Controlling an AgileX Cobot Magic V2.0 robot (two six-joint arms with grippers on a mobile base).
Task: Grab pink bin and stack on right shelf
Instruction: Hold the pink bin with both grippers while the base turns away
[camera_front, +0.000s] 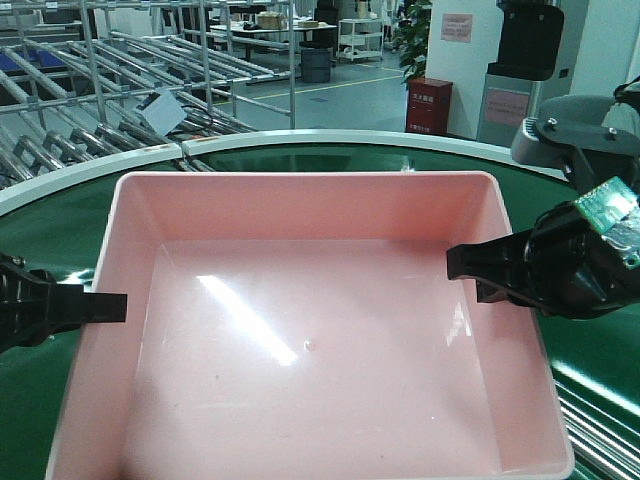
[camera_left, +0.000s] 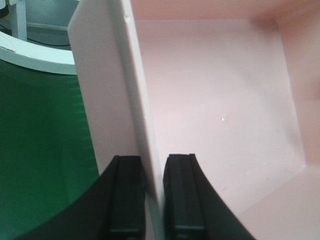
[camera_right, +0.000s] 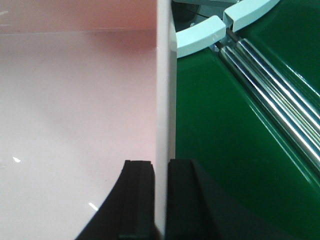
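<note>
The pink bin (camera_front: 320, 340) fills the middle of the front view, empty, its glossy floor catching the light. My left gripper (camera_front: 110, 308) is shut on the bin's left wall; in the left wrist view that gripper (camera_left: 153, 160) has one black finger on each side of the wall (camera_left: 135, 100). My right gripper (camera_front: 460, 262) is shut on the right wall, and the right wrist view shows this gripper (camera_right: 160, 164) pinching the wall's thin rim (camera_right: 162, 75). The right shelf is out of view.
A glossy green conveyor belt (camera_front: 50, 220) lies under and around the bin, edged by a curved white rim (camera_front: 300, 140). Steel rollers (camera_right: 280, 100) run along the right. Silver roller racks (camera_front: 100, 100) stand at the back left, a red box (camera_front: 430, 105) at the back right.
</note>
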